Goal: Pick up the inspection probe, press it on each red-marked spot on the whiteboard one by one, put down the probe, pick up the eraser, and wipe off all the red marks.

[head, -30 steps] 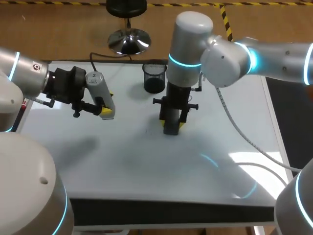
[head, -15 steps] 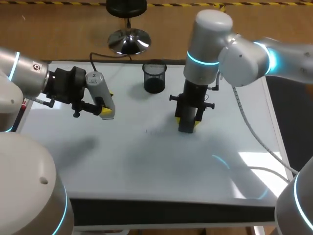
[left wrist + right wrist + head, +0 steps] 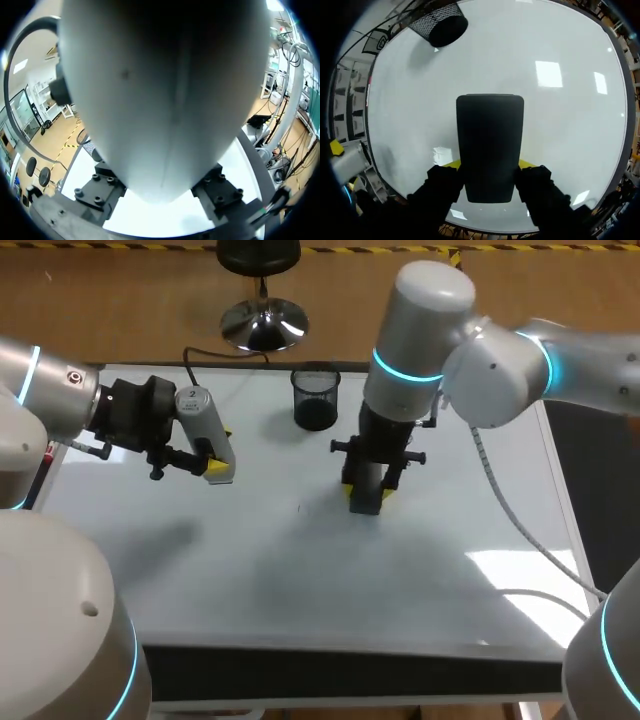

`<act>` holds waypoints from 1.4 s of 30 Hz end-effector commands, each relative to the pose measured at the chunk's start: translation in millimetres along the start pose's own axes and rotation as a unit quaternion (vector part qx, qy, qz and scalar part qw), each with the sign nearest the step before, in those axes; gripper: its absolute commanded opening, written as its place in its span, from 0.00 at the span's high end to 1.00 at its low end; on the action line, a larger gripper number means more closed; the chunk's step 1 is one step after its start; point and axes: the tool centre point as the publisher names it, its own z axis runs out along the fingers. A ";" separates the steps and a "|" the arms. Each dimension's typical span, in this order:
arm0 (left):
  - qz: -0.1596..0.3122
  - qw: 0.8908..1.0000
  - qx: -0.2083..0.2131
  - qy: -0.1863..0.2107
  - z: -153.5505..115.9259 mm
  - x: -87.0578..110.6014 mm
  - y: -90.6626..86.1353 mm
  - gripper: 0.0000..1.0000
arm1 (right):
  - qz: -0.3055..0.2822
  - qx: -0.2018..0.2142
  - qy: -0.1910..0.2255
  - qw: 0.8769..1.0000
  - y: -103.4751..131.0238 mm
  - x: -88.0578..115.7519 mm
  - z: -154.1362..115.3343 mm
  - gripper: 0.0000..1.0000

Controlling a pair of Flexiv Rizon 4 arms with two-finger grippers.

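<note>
Over the whiteboard [image 3: 300, 580] at 10 o'clock, the left gripper [image 3: 218, 454] clamps the inspection probe [image 3: 198, 418], whose body hides its fingertips in the wrist view. Near centre, the right gripper [image 3: 490, 167] pinches the eraser [image 3: 490, 142]. At 12 o'clock stands a mesh cup [image 3: 316, 398], its contents too dark to tell.

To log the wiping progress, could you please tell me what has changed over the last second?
The right gripper, shut on the eraser, swept rightward across the whiteboard, then came partway back toward the middle. Nothing was taken hold of or let go. The left gripper keeps the inspection probe in the same place, and the black mesh cup has not moved.
</note>
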 end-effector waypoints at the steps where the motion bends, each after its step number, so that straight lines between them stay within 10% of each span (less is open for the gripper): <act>1: 0.001 1.000 0.001 -0.002 -0.7 0.6 -0.6 1.00 | 0.001 -0.001 -0.025 1.000 -2.0 24.8 7.6 1.00; 19: 0.001 1.000 0.001 -0.002 -0.7 0.6 -0.6 1.00 | -0.020 0.029 -0.027 0.999 -2.7 56.4 42.8 1.00; 42: 0.001 1.000 0.001 -0.002 -0.7 0.6 -0.6 1.00 | 0.048 0.028 -0.029 0.998 16.6 -24.7 29.6 1.00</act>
